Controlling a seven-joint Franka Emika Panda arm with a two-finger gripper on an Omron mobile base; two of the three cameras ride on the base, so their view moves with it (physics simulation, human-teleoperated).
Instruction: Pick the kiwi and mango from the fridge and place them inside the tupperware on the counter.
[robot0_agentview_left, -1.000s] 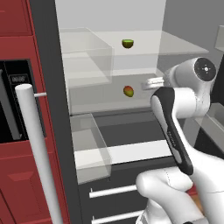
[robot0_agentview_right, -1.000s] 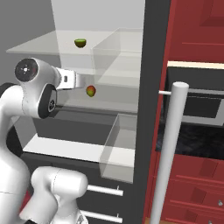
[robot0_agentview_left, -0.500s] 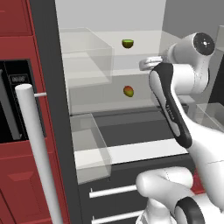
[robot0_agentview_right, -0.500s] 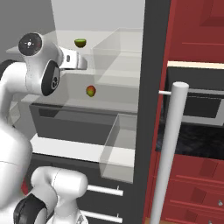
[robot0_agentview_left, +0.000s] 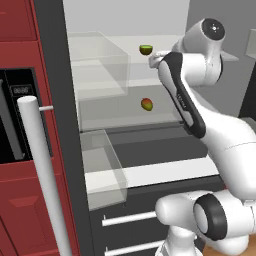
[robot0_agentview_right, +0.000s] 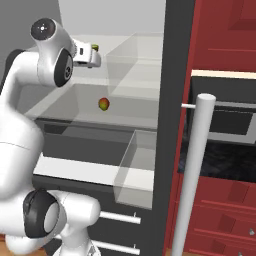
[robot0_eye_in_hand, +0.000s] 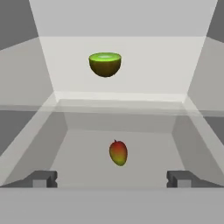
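Inside the open fridge (robot0_agentview_left: 125, 165), the tool (robot0_eye_in_hand: 111, 178) was pictured with its fingertips (robot0_eye_in_hand: 43, 178) spread wide and nothing held between them. The kiwi (robot0_eye_in_hand: 105, 64) was seen ahead of the tool and above it on the upper glass shelf (robot0_eye_in_hand: 118, 97), cut green face up. The mango (robot0_eye_in_hand: 118, 152) lay farther off, on the shelf below. Both fruits were judged light, small and smooth-skinned, likely to roll or slip. A gentle hold across the kiwi's rounded brown sides, and across the mango's narrow middle, was thought safest.
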